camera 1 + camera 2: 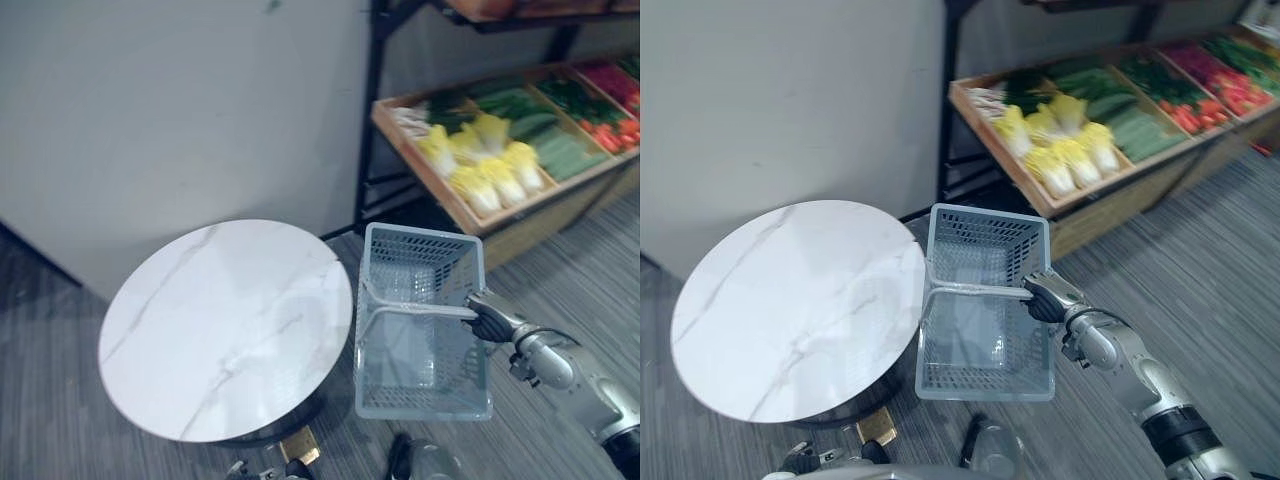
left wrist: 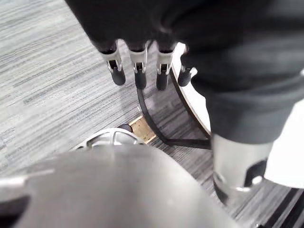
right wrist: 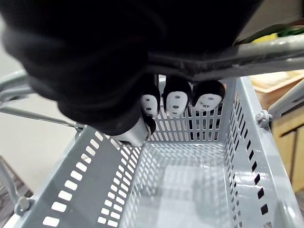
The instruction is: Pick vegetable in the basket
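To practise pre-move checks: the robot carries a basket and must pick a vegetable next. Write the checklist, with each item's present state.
1. Right hand curled round the handle: ok.
2. Basket empty, with room for a vegetable: ok.
3. Left hand free, fingers relaxed: ok.
4. Cabbages near enough to grasp: probably not ok, as they lie well beyond the basket.
5. Basket apart from the round table: cannot tell, as their edges meet in both eye views.
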`<state>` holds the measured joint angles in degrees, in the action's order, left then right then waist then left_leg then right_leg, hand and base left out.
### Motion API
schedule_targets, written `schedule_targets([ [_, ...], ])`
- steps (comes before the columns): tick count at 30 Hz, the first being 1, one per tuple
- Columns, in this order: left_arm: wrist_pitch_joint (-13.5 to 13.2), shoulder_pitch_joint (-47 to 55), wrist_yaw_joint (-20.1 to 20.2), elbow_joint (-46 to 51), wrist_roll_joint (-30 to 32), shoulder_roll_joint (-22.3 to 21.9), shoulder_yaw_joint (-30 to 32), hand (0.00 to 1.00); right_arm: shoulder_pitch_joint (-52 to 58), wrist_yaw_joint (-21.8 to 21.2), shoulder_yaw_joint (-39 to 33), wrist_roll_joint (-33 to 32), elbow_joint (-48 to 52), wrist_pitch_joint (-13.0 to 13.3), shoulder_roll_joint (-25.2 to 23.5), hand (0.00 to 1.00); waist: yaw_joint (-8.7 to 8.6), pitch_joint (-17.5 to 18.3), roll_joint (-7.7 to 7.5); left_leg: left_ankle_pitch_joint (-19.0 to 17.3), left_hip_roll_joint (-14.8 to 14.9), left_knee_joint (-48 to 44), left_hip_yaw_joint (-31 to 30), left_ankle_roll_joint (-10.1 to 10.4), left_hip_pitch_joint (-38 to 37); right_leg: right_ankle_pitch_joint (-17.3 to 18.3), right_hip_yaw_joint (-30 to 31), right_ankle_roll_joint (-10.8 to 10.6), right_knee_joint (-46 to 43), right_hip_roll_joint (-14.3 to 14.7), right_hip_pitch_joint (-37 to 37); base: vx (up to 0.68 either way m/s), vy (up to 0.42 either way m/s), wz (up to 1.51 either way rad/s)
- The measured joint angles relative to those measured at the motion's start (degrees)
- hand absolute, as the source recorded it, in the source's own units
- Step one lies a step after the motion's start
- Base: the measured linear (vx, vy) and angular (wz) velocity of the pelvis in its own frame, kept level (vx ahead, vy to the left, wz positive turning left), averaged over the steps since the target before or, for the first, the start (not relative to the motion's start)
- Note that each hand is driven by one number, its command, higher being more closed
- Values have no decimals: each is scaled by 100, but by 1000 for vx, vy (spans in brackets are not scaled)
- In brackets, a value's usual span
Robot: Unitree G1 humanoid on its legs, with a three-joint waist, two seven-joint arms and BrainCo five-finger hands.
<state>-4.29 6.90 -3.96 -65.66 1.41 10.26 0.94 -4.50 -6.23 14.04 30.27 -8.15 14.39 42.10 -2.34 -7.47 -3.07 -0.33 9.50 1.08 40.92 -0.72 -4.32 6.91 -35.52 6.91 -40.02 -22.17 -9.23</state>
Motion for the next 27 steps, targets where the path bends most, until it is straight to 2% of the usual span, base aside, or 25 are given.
schedule_targets([
  [1, -5, -12, 13, 39, -4, 17, -34, 0, -86, 0, 0, 85, -10, -1, 3, 100, 84, -15, -23, -53, 100, -207, 316, 45, 46, 79, -247, -96, -112, -224, 24, -125, -140, -143],
  [2, 14, -110, 32, 20, -6, 47, 44, 0, -186, -2, 14, 158, -63, -3, -36, 100, 81, -39, -67, -141, 223, -504, 512, 259, 171, -43, -460, -157, 228, 68, -80, -130, -165, -146],
  [3, 35, -113, 43, 6, -7, 27, 63, 0, -196, -3, 19, 203, -96, -11, -68, 100, 106, -9, 2, -152, 287, -492, 571, 297, 215, -69, -334, -207, 773, 431, -32, -208, -190, -139],
  [4, 49, -28, 47, -19, -8, -84, 61, 0, -232, -6, 39, 257, -98, -12, -59, 100, 220, 91, 228, -135, 425, -294, 602, 259, 281, -88, -96, -357, 1613, 959, 127, -216, -162, -175],
  [5, -14, -19, 87, -19, -5, 1, 157, 0, -272, 61, 16, 291, -44, 0, -49, 100, 173, 107, 9, 76, 435, -316, 1060, 286, 221, 598, -200, -473, 1099, 611, 187, -190, -161, -162],
  [6, 12, -39, 66, -47, -9, 70, 168, 0, -261, 93, 14, 292, -76, -3, -53, 100, 136, 118, -115, 89, 389, -344, 1174, 282, 188, 741, -165, -841, 1309, 491, 325, -116, -240, -158],
  [7, 64, -65, 42, -54, -7, 81, 163, 0, -267, 97, -13, 298, -148, -32, -29, 100, 112, 81, -97, 192, 448, -388, 1392, 356, 145, 748, -33, -921, 1738, 756, 382, -93, -293, -100],
  [8, 64, -31, 47, -52, 15, 11, 159, 0, -160, 98, -11, 352, -156, -108, 5, 100, 67, 97, 34, 344, 649, -359, 1596, 353, 91, 491, 73, -787, 2274, 1156, 506, -112, -287, -101],
  [10, 61, -12, 41, -44, 62, -76, 182, 0, 79, 99, -27, 356, -154, -177, 75, 100, 69, 159, 152, 450, 869, -379, 1900, 369, -15, 227, 293, -663, 2853, 1560, 652, -93, -147, -78],
  [12, 53, -39, 43, -33, 147, -110, 182, 0, 385, 155, -140, 339, -111, -175, 68, 100, -20, 218, 251, 504, 1081, -662, 2044, 362, -26, 83, 357, -622, 3253, 1770, 792, -45, -98, -37],
  [13, 54, -38, 40, -36, 156, -102, 197, 0, 527, 189, -141, 330, -53, -167, 64, 100, -100, 206, 235, 505, 1271, -1020, 2089, 363, 4, 7, 408, -605, 3478, 1864, 884, -28, -71, -26],
  [15, 53, -35, 32, -29, 156, -107, 284, 0, 714, 192, -146, 329, 42, -145, 68, 100, -120, 194, 258, 509, 1644, -1779, 2074, 362, 4, -128, 646, -542, 3738, 1978, 1033, -11, -44, -46],
  [16, 54, -3, 29, -30, 155, -117, 283, 0, 721, 192, -146, 329, 42, -127, 68, 100, -128, 180, 279, 516, 1748, -2003, 1939, 354, 6, -183, 724, -502, 3798, 2009, 1095, 44, -40, -69],
  [17, 46, 34, 11, -28, 151, -109, 300, 0, 711, 193, -142, 326, 33, -107, 66, 100, -101, 124, 247, 508, 1843, -2404, 1396, 413, 108, -263, 968, -455, 3853, 2019, 1190, 50, 3, -97],
  [18, 13, 46, -16, -28, 144, -144, 329, 0, 649, 205, -127, 268, -35, -105, 57, 100, -33, 120, 266, 284, 1590, -2657, 439, 682, 273, -316, 1272, -462, 3858, 1929, 1173, 54, 14, -110],
  [19, -22, 59, -23, -28, 136, -165, 349, 0, 606, 207, -112, 227, -101, -103, 46, 100, -22, 119, 264, 165, 1404, -2709, -60, 765, 367, -348, 1429, -473, 3864, 1877, 1150, 21, 53, -123],
  [20, -69, 109, -52, -22, 96, -220, 401, 0, 554, 220, -97, 165, -238, -98, 17, 100, 1, 112, 276, -90, 962, -2688, -892, 873, 508, -402, 1696, -526, 3922, 1807, 1129, 20, 61, -121],
  [21, -78, 183, -89, 90, 93, -282, 412, 0, 552, 225, -90, 91, -423, -77, -30, 100, 40, 92, 310, -220, 622, -2425, -1440, 916, 507, -448, 1935, -562, 3941, 1804, 1101, 15, 70, -122],
  [24, -146, 202, -76, 192, 95, -349, 506, 0, 577, 215, -5, 65, -776, -83, -75, 100, 75, 15, 417, -271, 198, -1462, -2390, 907, 517, -487, 2412, -677, 3887, 1919, 917, 5, 111, -93],
  [25, -151, 203, -72, 195, 95, -372, 509, 0, 577, 215, -7, 65, -836, -87, -75, 100, 77, 2, 441, -252, 159, -1259, -2509, 913, 513, -504, 2503, -703, 3883, 1942, 875, 10, 159, -66],
  [27, -170, 204, -60, 209, 95, -469, 520, 0, 577, 208, -22, 66, -1033, -139, -45, 100, 87, -42, 605, 33, 101, -727, -2734, 879, 509, -575, 2705, -817, 3879, 2042, 733, 7, 209, -54],
])
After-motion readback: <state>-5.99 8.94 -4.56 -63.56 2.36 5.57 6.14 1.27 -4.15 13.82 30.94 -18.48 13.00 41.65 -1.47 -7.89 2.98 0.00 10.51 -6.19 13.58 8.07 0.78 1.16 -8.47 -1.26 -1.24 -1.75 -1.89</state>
